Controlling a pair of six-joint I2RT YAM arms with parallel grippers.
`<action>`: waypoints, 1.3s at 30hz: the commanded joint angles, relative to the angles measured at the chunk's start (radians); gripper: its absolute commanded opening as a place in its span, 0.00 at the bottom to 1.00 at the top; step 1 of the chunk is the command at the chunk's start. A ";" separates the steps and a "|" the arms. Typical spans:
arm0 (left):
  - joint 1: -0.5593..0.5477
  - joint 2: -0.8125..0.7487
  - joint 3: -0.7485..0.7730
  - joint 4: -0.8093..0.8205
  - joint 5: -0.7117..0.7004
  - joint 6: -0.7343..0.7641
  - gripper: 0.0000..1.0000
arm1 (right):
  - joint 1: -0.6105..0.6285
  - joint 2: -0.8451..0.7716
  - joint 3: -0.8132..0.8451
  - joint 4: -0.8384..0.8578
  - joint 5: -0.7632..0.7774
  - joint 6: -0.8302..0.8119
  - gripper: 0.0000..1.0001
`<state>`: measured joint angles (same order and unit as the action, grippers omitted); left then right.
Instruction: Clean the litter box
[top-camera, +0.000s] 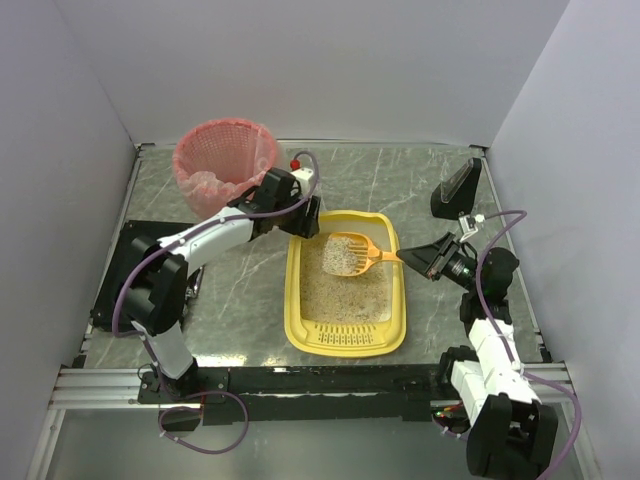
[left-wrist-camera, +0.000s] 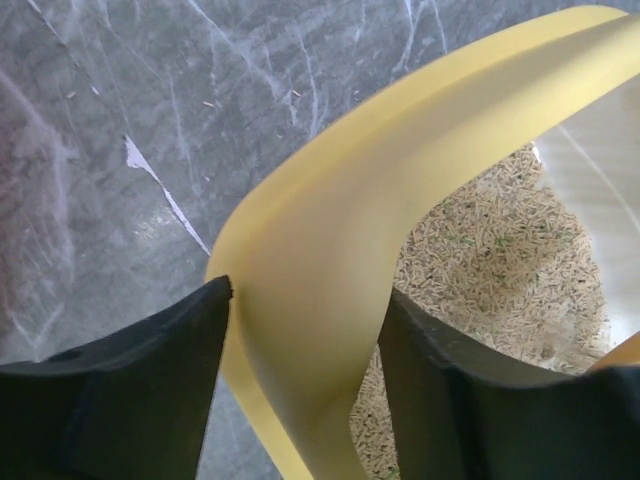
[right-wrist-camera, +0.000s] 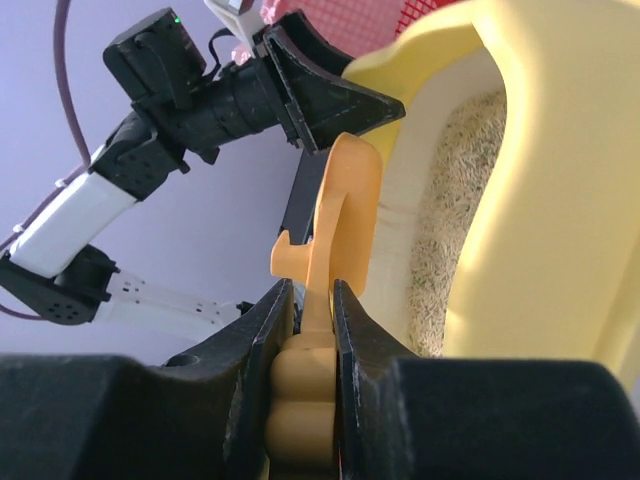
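The yellow litter box (top-camera: 298, 300) lies mid-table with beige litter (top-camera: 345, 295) inside. My left gripper (top-camera: 303, 222) sits at its far left corner. In the left wrist view the jaws (left-wrist-camera: 305, 300) stand astride the yellow rim (left-wrist-camera: 420, 130), both fingers touching it, with litter (left-wrist-camera: 490, 250) beyond. My right gripper (top-camera: 418, 260) is shut on the handle of the small orange slotted scoop (top-camera: 350, 254). The scoop carries litter over the far part of the box. The right wrist view shows the gripper (right-wrist-camera: 312, 300) clamping the scoop (right-wrist-camera: 345, 200), beside the box wall (right-wrist-camera: 540, 200).
A pink-lined round basket (top-camera: 225, 160) stands at the back left, just behind my left arm (top-camera: 215, 235). A black stand (top-camera: 458, 188) is at the back right. A black mat (top-camera: 125, 265) lies at the left. White walls enclose the table.
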<state>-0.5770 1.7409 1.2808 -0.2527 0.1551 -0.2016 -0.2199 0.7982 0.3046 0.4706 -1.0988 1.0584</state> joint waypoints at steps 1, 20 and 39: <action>-0.001 -0.021 0.031 0.010 0.043 -0.064 0.69 | -0.003 -0.041 0.033 -0.026 0.031 -0.002 0.00; -0.001 -0.237 -0.015 0.020 -0.002 -0.245 0.99 | -0.042 -0.103 0.048 -0.143 0.080 -0.103 0.00; -0.001 -0.633 -0.270 0.000 -0.256 -0.412 0.97 | -0.001 0.081 -0.015 0.411 -0.045 0.309 0.00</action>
<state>-0.5770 1.1805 1.0687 -0.2802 -0.0490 -0.5690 -0.2195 0.8333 0.3077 0.5636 -1.0573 1.1496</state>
